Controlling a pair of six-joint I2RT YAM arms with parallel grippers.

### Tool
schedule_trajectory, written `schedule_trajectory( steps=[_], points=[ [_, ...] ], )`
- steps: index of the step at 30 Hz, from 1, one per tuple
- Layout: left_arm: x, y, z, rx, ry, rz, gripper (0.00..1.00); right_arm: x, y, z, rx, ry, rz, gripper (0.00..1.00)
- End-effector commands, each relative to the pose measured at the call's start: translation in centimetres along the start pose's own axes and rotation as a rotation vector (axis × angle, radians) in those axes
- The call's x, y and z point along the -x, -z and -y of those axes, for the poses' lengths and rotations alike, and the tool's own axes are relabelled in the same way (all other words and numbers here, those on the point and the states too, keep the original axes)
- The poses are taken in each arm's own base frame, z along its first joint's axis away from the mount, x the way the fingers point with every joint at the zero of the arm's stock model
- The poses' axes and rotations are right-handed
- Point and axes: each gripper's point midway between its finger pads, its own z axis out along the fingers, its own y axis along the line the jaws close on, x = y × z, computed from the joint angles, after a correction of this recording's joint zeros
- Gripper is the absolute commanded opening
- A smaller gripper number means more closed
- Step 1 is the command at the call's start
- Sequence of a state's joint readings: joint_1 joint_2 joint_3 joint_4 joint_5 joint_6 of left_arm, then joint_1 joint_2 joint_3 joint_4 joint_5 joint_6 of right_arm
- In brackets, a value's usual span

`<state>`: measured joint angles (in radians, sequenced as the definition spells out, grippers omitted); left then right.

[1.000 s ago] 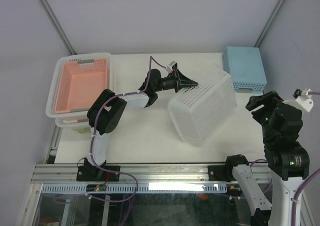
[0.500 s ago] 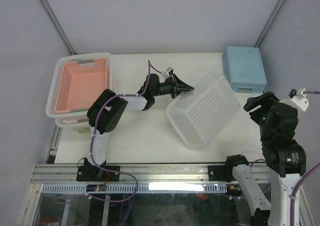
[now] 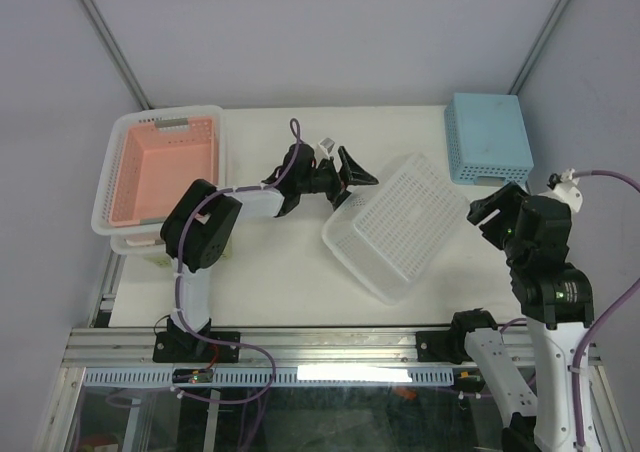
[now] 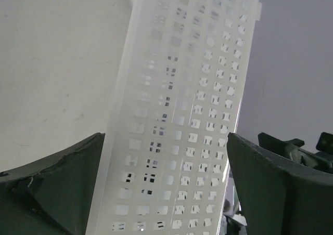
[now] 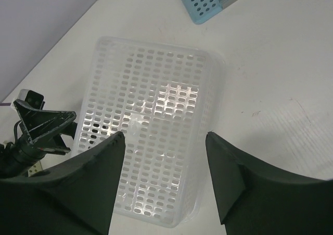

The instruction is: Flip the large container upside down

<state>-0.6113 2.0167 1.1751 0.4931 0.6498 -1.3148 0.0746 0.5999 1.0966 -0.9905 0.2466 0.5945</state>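
Observation:
The large container [image 3: 395, 227] is a white perforated basket lying on the table with its base up and its rim down, set at a slant. In the right wrist view the large container [image 5: 151, 136] fills the middle. My left gripper [image 3: 355, 180] stands open just beyond its far left corner, with nothing in it. In the left wrist view a perforated wall [image 4: 182, 105] rises before my spread left gripper [image 4: 165, 139]. My right gripper [image 3: 490, 212] hovers open to the right of the container, and my right gripper [image 5: 161, 141] looks down on its base.
A pink basket [image 3: 165, 167] sits nested in a white basket [image 3: 110, 187] at the left edge. A light blue perforated basket [image 3: 488, 137] lies at the back right, and its corner [image 5: 208, 1] shows in the right wrist view. A metal rail [image 3: 300, 347] runs along the near edge.
My left gripper has opened and let go of the container's rim. The container has dropped from a steep tilt to lie base up. My right arm has shifted slightly left.

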Motion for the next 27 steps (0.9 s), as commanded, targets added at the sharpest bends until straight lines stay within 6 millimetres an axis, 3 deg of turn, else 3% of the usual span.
schedule_trajectory(
  steps=[1,11,27],
  points=[
    [1.2,0.8,2.5,0.039,-0.216,0.054,0.99,-0.4,-0.7,-1.8,0.074,-0.018,-0.029,0.67],
    [2.0,1.9,0.2,0.248,-0.382,0.105,0.99,-1.8,-2.2,-2.1,0.083,0.000,-0.088,0.68],
    [4.2,4.2,-0.5,0.456,-0.598,0.192,0.99,-9.3,-5.3,-1.8,0.101,-0.011,-0.359,0.70]
  ],
)
